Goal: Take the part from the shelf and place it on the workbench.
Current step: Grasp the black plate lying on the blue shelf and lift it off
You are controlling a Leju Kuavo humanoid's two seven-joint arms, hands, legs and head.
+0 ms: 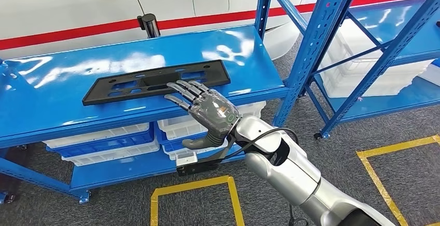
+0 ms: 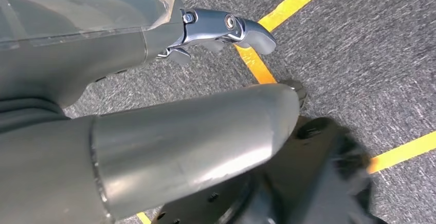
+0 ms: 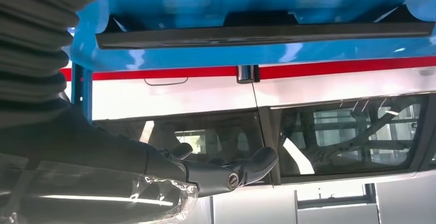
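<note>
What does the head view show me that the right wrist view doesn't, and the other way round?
Head view only: the right hand from above, fingers spread by the black part's near edge, white bins beneath the blue shelf, and yellow floor tape. Right wrist view only: the car's dark windows. Shared: the part, the shelf, the hand and the white car's red stripe.

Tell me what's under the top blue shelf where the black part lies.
White and blue bins on a lower shelf. The top shelf and the right hand hide their contents.
</note>
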